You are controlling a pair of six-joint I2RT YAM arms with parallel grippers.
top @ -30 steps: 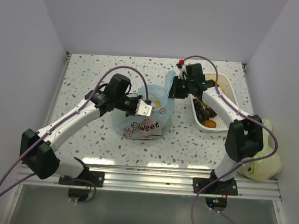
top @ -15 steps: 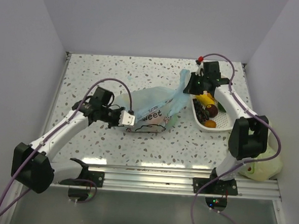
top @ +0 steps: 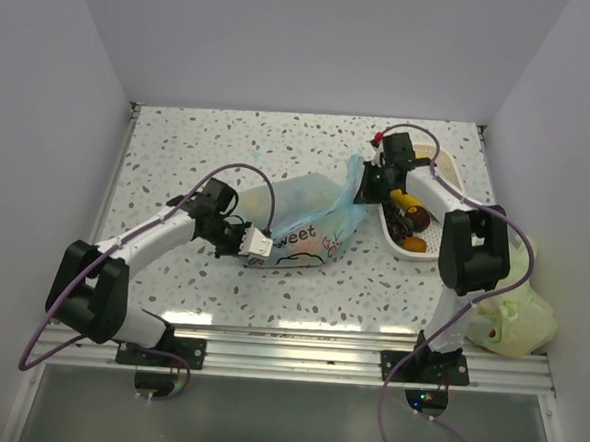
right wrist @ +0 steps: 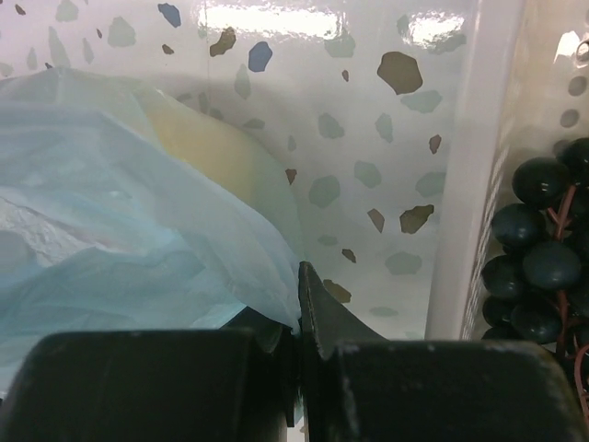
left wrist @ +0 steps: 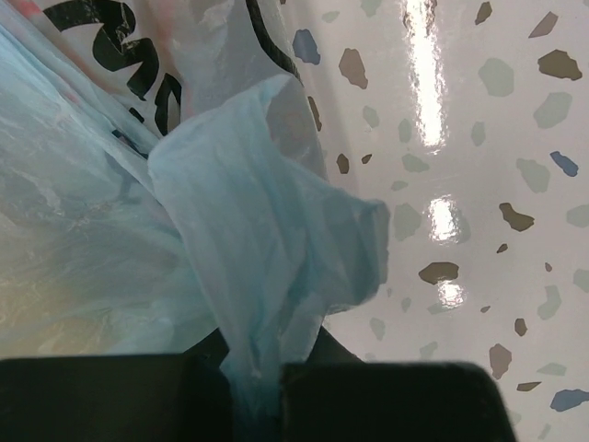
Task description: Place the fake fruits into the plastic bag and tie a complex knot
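Left gripper (left wrist: 253,391) was clamped shut on a crinkled strip of the thin, translucent light-blue plastic bag (top: 300,216), at the bag's near-left end. Right gripper (right wrist: 296,364) was pinched on the bag's far blue strip, just beside the white perforated plastic tray (right wrist: 460,184). The bag lay stretched between them on the speckled table (top: 179,144). Glossy plastic toy fruits (top: 407,220), dark purple grapes (right wrist: 534,249) among them, sat in the tray.

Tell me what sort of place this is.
Most likely a robot test booth in a lab: plain white walls box in a speckled tabletop, the left arm and right arm are bolted to a metal rail at its near edge, and toy fruits sit in a white tray.
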